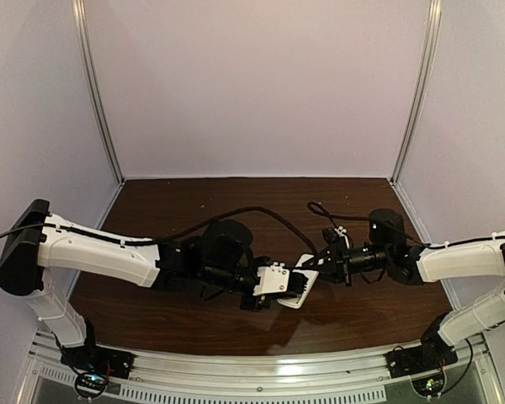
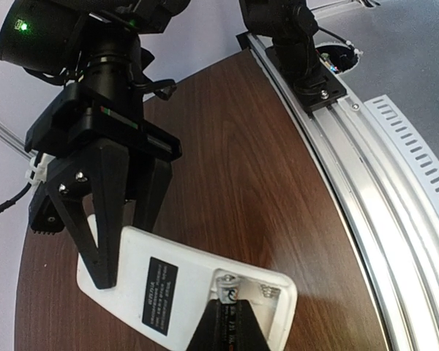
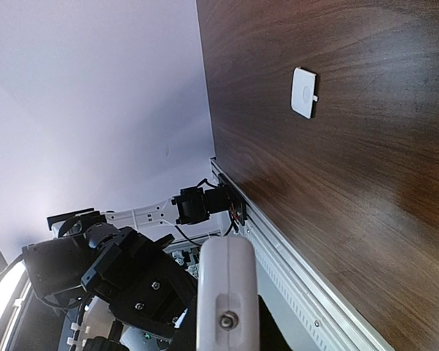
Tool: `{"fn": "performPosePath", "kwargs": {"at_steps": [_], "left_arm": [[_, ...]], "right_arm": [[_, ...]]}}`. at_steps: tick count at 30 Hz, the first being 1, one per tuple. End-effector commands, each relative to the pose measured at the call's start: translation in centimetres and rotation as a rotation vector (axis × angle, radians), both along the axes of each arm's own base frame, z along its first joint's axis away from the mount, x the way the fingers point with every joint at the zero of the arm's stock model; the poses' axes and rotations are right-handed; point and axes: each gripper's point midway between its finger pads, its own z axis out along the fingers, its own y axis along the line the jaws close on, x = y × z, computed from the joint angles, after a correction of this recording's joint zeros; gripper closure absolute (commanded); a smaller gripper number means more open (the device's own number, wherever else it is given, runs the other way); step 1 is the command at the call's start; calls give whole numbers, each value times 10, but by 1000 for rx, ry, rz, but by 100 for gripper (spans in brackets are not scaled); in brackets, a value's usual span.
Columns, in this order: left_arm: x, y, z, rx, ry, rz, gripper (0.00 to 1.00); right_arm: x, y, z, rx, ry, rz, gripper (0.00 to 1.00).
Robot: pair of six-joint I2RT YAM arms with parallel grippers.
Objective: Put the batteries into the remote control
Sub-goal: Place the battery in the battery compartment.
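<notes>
The dark wooden table [image 1: 194, 210] is closed in by pale walls [image 1: 261, 84] on three sides and by a metal rail [image 1: 261, 370] along the near edge. Bare wood lies open behind both arms. A small white cover [image 3: 304, 93] lies flat on the wood, well apart from everything else.

The remote [image 2: 183, 281] is up off the table near the front middle, back side showing. The right gripper [image 2: 124, 252] is clamped on its far end, one finger over the back and one under. The left gripper [image 2: 225, 311] is pinched tight on the dark battery [image 2: 227, 282] (only its silvery tip shows clearly), which sits at the open recess [image 2: 260, 292] in the remote's near end.
</notes>
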Motion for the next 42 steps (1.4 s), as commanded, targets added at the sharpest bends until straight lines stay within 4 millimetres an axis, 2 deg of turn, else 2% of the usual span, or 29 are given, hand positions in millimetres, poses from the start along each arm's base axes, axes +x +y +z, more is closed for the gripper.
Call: {"fn": "performPosePath", "kwargs": {"at_steps": [1, 9, 14, 18, 38, 42], "left_arm": [[37, 27, -61, 244, -58, 158, 100], [38, 27, -65, 274, -90, 156, 100], [36, 27, -76, 318, -98, 154, 100], [45, 31, -83, 352, -121, 196, 100], [62, 49, -116, 487, -187, 277, 100], [66, 53, -118, 500, -204, 294, 100]], "right_arm": [[-22, 9, 35, 125, -26, 134, 100], [-21, 10, 37, 147, -11, 130, 100], [-19, 11, 41, 165, -10, 128, 100], [-19, 12, 42, 173, -7, 126, 100], [-26, 8, 56, 221, -46, 146, 100], [-27, 8, 58, 232, -48, 151, 100]]}}
